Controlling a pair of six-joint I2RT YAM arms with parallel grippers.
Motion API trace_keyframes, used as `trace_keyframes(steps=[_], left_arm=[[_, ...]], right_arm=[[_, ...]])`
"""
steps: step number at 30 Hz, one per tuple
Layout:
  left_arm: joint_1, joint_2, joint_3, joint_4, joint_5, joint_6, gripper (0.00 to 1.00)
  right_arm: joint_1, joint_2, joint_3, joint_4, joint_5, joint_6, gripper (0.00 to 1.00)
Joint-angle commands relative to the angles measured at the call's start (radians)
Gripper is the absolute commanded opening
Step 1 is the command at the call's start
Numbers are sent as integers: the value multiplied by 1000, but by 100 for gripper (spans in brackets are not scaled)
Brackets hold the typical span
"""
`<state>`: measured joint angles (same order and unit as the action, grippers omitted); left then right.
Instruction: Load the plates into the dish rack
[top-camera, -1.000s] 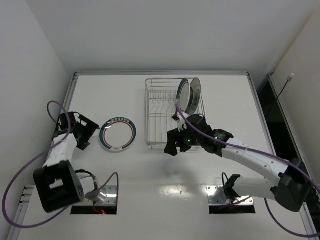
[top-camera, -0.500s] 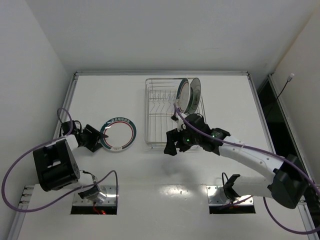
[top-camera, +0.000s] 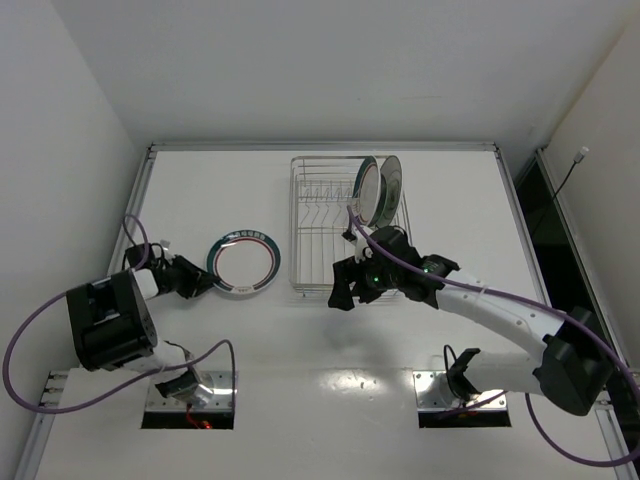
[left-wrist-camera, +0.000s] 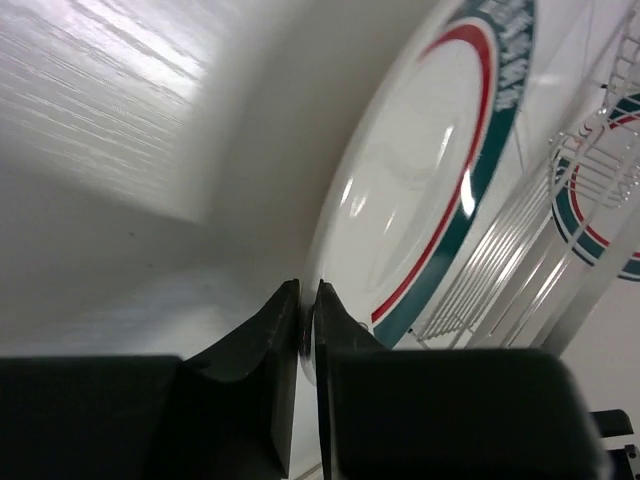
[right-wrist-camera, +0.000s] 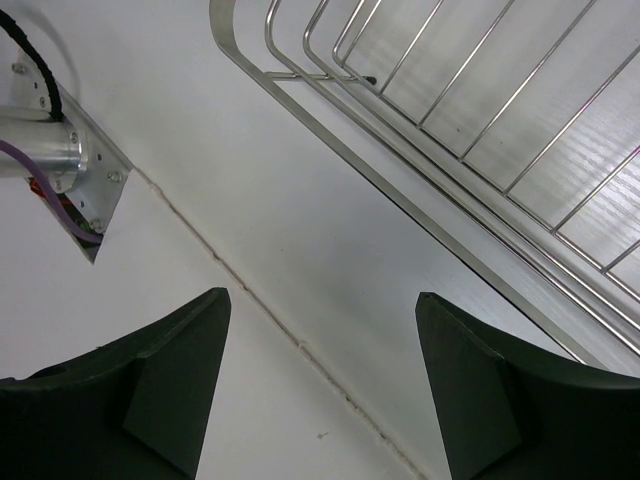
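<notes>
A white plate (top-camera: 243, 265) with teal-and-red rim rings lies on the table left of the dish rack (top-camera: 300, 228). My left gripper (top-camera: 203, 281) is low at its near-left edge and shut on the rim. In the left wrist view the fingertips (left-wrist-camera: 307, 296) pinch the plate (left-wrist-camera: 420, 190) edge. Two more plates, one ringed (top-camera: 367, 190) and one paler (top-camera: 391, 184), stand upright at the rack's far right. My right gripper (top-camera: 342, 296) hovers open over the table just in front of the rack's near edge (right-wrist-camera: 450, 130), holding nothing (right-wrist-camera: 325, 300).
The rack's wire wall (left-wrist-camera: 520, 250) and a ringed plate inside it (left-wrist-camera: 600, 200) show beyond the held plate. A metal base mount with purple cable (right-wrist-camera: 45, 150) lies by the right gripper. White walls close the table on the left and at the back.
My left gripper swung in toward the plate and shut on its rim; the plate shifted slightly right. The right arm has barely moved.
</notes>
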<state>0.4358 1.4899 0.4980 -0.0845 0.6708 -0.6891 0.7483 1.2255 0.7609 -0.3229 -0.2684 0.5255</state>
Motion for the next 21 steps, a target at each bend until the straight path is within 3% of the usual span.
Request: trace_keyframes(steps=[1, 6, 10, 17, 21], left_arm=[[9, -142, 36, -35, -13, 31, 0], [18, -321, 140, -115, -33, 31, 0], [18, -439, 186, -97, 30, -3, 0], [18, -529, 136, 68, 257, -131, 0], [-69, -597, 68, 97, 254, -176, 0]], right_arm=[[-3, -1, 25, 35, -17, -12, 72], [-3, 8, 25, 35, -26, -12, 72], [-12, 8, 25, 33, -26, -12, 72], [-41, -107, 64, 62, -46, 48, 81], [-64, -104, 121, 157, -127, 111, 82]])
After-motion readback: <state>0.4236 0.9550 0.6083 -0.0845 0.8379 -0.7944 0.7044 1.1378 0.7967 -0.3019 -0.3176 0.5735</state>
